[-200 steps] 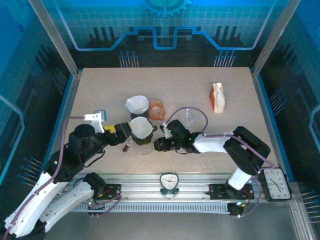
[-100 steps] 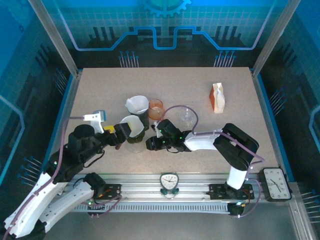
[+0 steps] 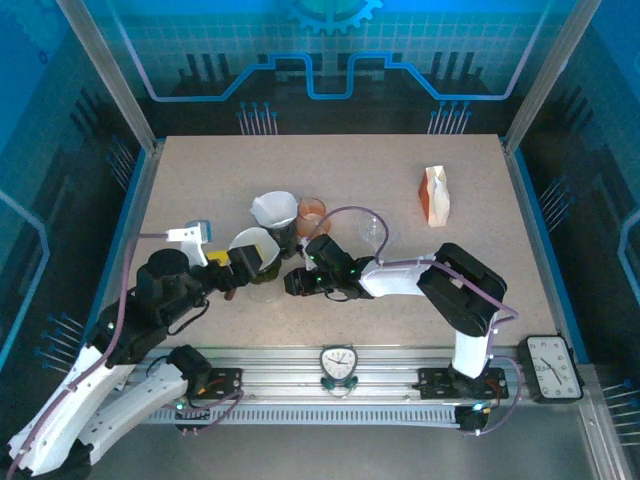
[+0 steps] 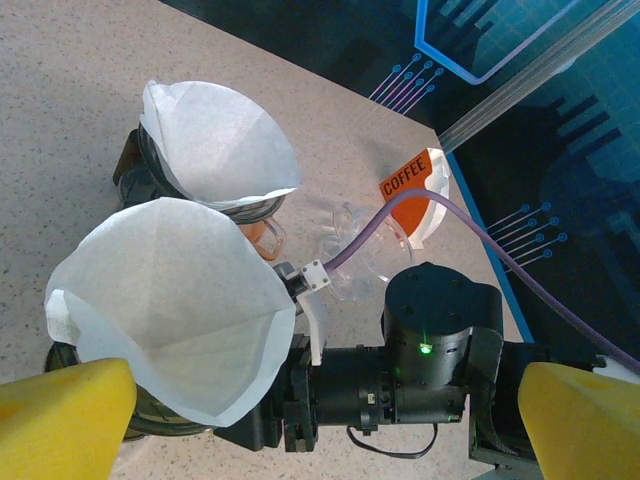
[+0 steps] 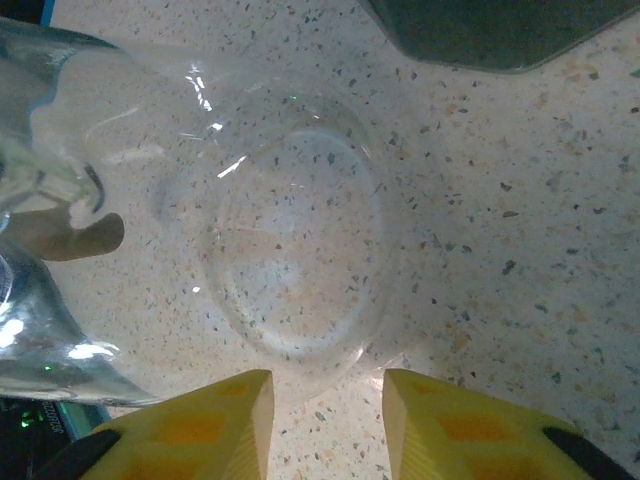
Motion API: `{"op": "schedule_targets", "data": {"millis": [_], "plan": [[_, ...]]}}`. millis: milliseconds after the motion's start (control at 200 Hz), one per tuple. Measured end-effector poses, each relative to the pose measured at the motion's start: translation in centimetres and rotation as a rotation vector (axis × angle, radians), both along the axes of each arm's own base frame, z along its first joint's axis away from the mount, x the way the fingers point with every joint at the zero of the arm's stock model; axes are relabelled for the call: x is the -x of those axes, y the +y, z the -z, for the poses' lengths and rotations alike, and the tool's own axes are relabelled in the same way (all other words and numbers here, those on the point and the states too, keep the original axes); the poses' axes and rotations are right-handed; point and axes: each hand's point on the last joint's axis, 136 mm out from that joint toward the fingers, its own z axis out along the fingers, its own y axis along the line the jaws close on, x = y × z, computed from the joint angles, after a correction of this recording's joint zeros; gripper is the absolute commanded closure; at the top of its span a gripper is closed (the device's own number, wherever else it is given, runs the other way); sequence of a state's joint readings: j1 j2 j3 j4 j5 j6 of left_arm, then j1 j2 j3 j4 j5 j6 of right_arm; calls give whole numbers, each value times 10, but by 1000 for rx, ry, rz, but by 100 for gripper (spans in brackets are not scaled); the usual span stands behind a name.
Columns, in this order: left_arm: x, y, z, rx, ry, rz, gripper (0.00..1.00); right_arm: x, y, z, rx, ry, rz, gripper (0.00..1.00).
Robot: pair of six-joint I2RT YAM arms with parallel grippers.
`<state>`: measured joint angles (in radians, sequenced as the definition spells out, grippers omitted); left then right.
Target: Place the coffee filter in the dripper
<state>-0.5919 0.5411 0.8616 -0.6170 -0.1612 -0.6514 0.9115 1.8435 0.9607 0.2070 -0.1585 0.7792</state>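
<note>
A white paper coffee filter stands open in a dark glass dripper, seen in the top view as the filter over the dripper. My left gripper is open, its yellow fingers wide apart, with the filter beside the left one; from above the left gripper overlaps the filter's left side, but is well above it. My right gripper points at the dripper from the right. Its yellow fingers are open, with a clear glass wall just ahead of the right gripper.
A second filter sits in another dark holder behind. An orange cup and a clear glass dripper stand to the right of it. A coffee bag stands at the back right. A clock lies at the near right corner.
My right gripper has moved left, up to the dripper. The filter and dripper have shifted left, toward my left gripper, which has stayed where it was.
</note>
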Motion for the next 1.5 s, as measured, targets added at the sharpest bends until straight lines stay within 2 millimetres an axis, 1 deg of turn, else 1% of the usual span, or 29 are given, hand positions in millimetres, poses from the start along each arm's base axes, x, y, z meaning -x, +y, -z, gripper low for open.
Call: {"op": "schedule_targets", "data": {"millis": [130, 235, 435, 575, 640, 725, 795, 865, 926, 976, 1051, 1151, 1251, 1366, 1501], "plan": [[-1, -1, -2, 5, -8, 0, 1, 1, -4, 1, 12, 3, 13, 54], [-1, -1, -4, 11, -16, 0, 1, 5, -15, -6, 24, -7, 24, 52], [-2, -1, -5, 12, -19, 0, 1, 15, -46, -38, 46, -73, 53, 44], [-3, -2, -7, 16, -24, 0, 1, 14, -74, -71, 84, -161, 84, 38], [-4, -3, -8, 18, -27, 0, 1, 8, -92, -87, 101, -202, 118, 36], [-6, -4, -7, 18, -27, 0, 1, -10, -123, -100, 137, -231, 199, 35], [-7, -5, -7, 19, -28, 0, 1, -27, -150, -104, 181, -238, 270, 35], [-8, -6, -5, 18, -28, 0, 1, -44, -173, -107, 218, -238, 328, 35], [-9, -6, -4, 18, -27, 1, 1, -57, -187, -109, 244, -239, 359, 35], [-9, -6, -5, 17, -30, 1, 1, -67, -193, -112, 260, -242, 366, 35], [-9, -6, -5, 17, -32, 2, 1, -81, -188, -116, 277, -256, 342, 35], [-10, -7, -5, 16, -32, 2, 1, -103, -169, -123, 280, -281, 293, 35], [-10, -7, -4, 13, -30, 3, 1, -123, -153, -125, 279, -294, 264, 36], [-11, -7, -4, 12, -30, 3, 1, -150, -133, -119, 280, -292, 235, 37], [-11, -8, -3, 4, -30, 6, 1, -177, -111, -101, 287, -268, 210, 39]]}}
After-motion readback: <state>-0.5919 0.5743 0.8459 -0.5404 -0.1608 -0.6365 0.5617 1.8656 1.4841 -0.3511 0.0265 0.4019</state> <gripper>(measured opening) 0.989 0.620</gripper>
